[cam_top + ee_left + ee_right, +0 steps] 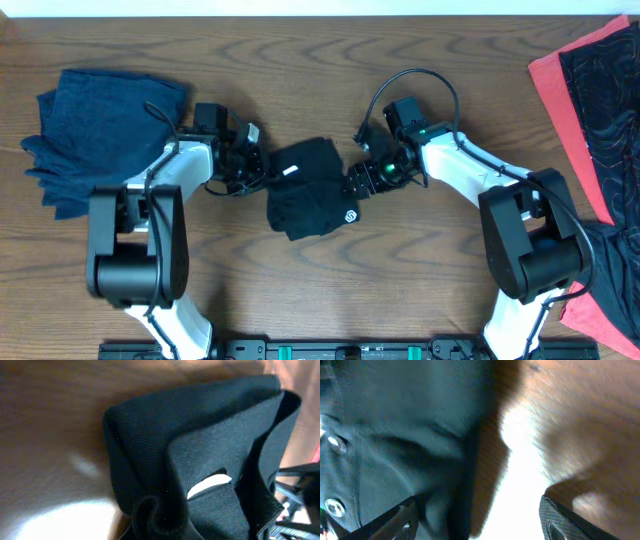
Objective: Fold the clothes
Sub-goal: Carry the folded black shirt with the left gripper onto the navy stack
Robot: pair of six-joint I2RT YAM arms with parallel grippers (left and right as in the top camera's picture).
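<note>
Left gripper (264,172) clenches the black garment (312,195) between its jaws; right gripper (352,183) stands released: one-sided pull may undo folds

I work at a robot test bench, a lab rig rather than a home. My left arm (185,165) and right arm (470,160) rise from a black mounting rail (300,352) at six o'clock of a bare wood-grain table (300,40). A loose black cable (415,75) loops at one o'clock. Laundry lies in separate heaps: a dark-blue heap (95,130) at nine o'clock, coral-red and black-patterned cloths (590,110) at three o'clock.
</note>
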